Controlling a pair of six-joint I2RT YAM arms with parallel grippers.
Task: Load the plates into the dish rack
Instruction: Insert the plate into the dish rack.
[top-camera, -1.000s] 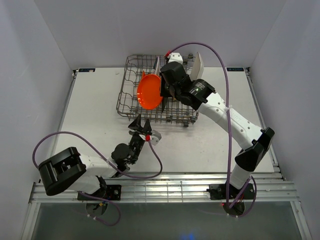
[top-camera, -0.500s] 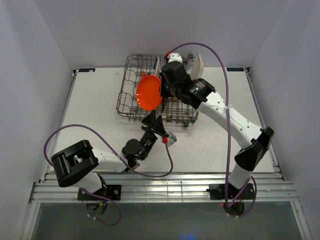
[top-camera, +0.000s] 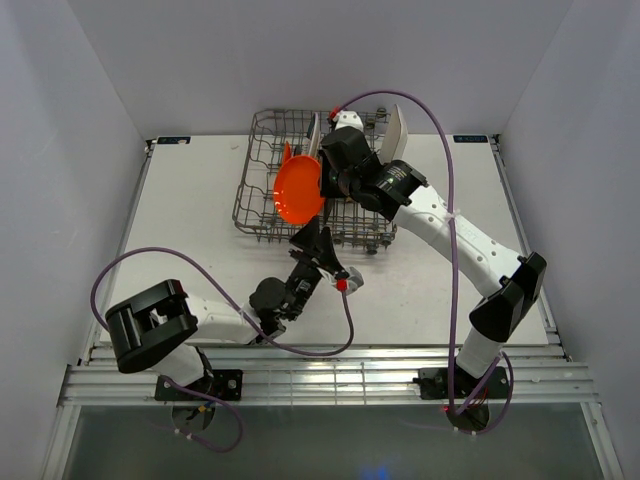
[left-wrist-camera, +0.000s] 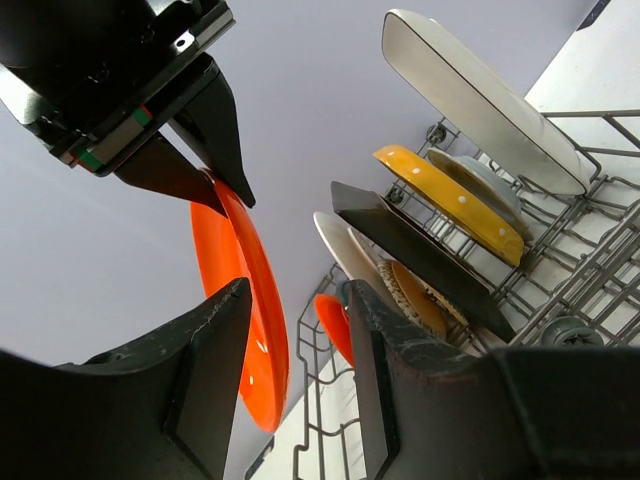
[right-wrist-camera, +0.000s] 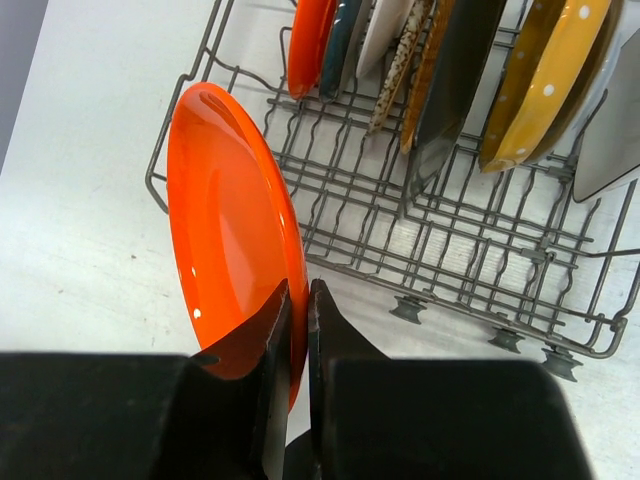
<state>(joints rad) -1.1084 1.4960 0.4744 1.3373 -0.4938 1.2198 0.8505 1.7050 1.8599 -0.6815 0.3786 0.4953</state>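
Observation:
My right gripper (right-wrist-camera: 298, 295) is shut on the rim of an orange plate (right-wrist-camera: 225, 230), held on edge over the near left part of the dish rack (right-wrist-camera: 450, 230). From above, this orange plate (top-camera: 298, 190) hangs beside the right gripper (top-camera: 326, 188) over the grey wire dish rack (top-camera: 258, 165). Several plates stand in the rack: another orange (right-wrist-camera: 310, 45), speckled (right-wrist-camera: 395, 80), dark square (right-wrist-camera: 455, 80), yellow (right-wrist-camera: 540, 80), white rectangle (right-wrist-camera: 615, 140). My left gripper (top-camera: 316, 240) is open and holds nothing, low by the rack's front edge, pointing up at the held plate (left-wrist-camera: 235, 300).
The rack sits at the back middle of the white table (top-camera: 190, 220). Grey walls close in the table on three sides. A purple cable (top-camera: 440, 130) loops over the right arm, and another trails from the left arm across the table.
My left arm has swung to the right, up to the rack's front edge, jaws still open. The right gripper and orange plate have barely shifted.

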